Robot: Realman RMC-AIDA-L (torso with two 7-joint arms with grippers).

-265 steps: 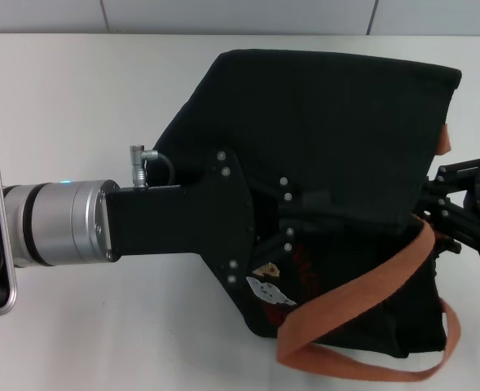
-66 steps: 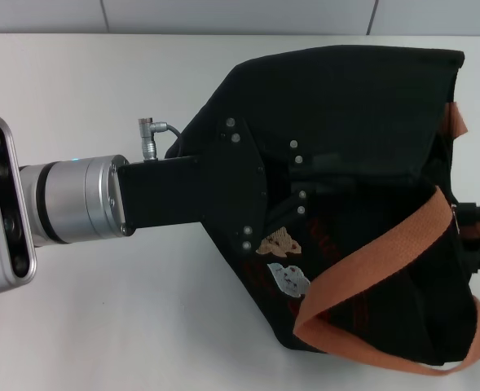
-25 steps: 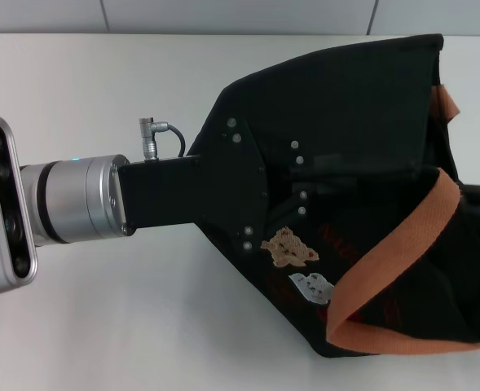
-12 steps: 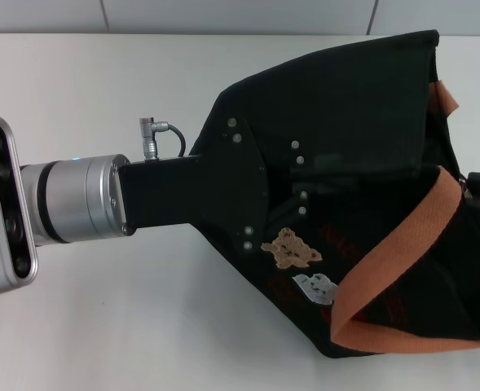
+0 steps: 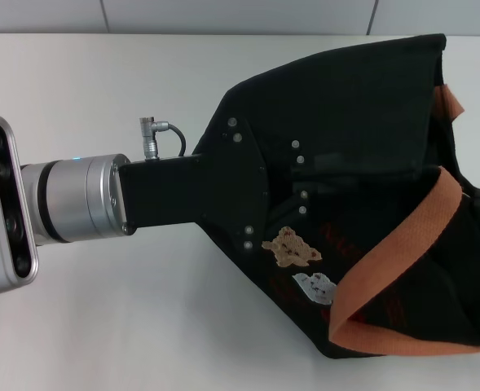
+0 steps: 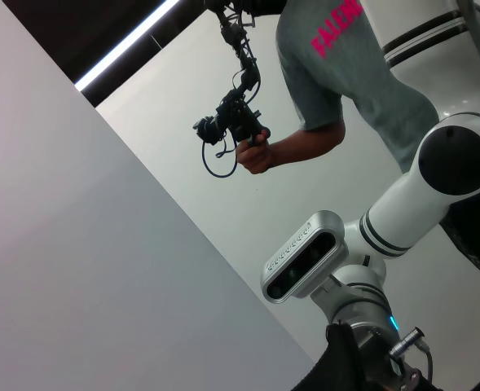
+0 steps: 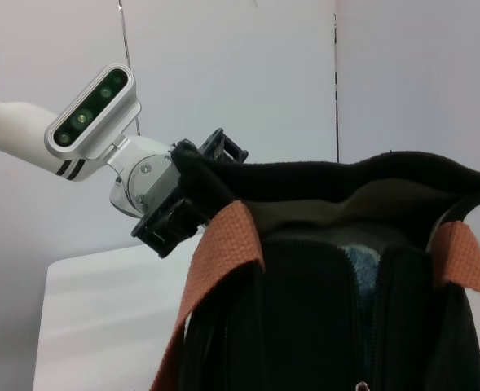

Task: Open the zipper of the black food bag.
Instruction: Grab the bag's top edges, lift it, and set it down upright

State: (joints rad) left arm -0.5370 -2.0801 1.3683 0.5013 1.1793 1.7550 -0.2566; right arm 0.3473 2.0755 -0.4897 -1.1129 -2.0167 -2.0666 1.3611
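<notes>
So the black food bag (image 5: 362,163) lies on the white table (image 5: 101,326), at the right. Left gripper (image 7: 182,195) clamps its corner, prob. to steady it. Zipper (image 7: 368,326) looks partly opened; right gripper at the bag's right edge, cannot tell its state.
</notes>
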